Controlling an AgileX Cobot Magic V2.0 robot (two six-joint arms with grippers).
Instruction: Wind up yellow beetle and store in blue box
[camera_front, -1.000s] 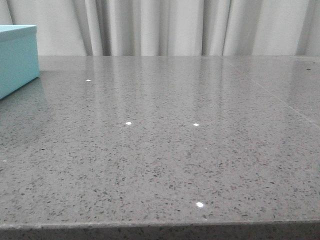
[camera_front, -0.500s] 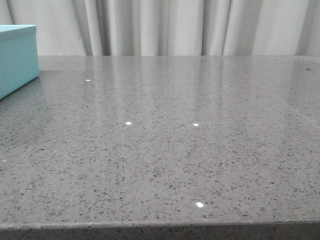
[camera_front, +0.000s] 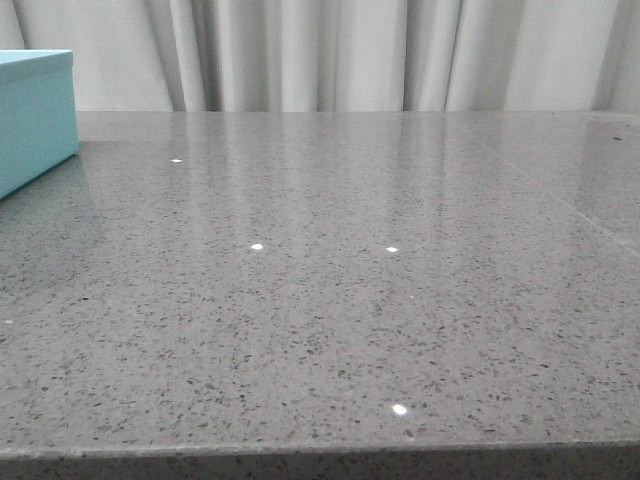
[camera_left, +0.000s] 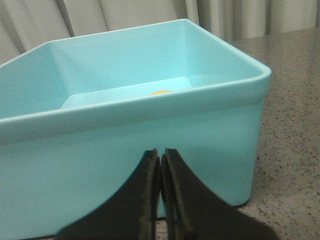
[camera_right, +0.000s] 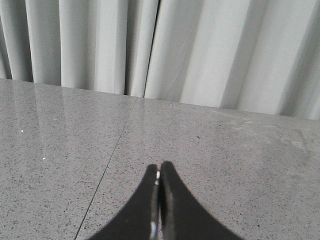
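- Apparently the yellow beetle (camera_left: 161, 92) already lies inside the blue box (camera_left: 210, 135): the left wrist view shows only a small yellow sliver on the box floor toward the far wall, the rest hidden by the near rim.
- The box has no lid on it and stands on the grey speckled tabletop (camera_front: 330, 300), at the far left edge of the front view.
- The left gripper (camera_left: 160, 165) hangs just outside the near wall of the box, its jaws pressed together with nothing between them.
- The right gripper (camera_right: 159, 180) is likewise closed and empty, over bare tabletop well apart from the box, facing the curtain (camera_right: 165, 45).
- Judged from its kind, the toy should be light, rigid and glossy, so it may slip under a pinch on the rounded roof; the flatter sides above the wheels look the safer hold.
- Whether it was wound cannot be told; storage looks done.
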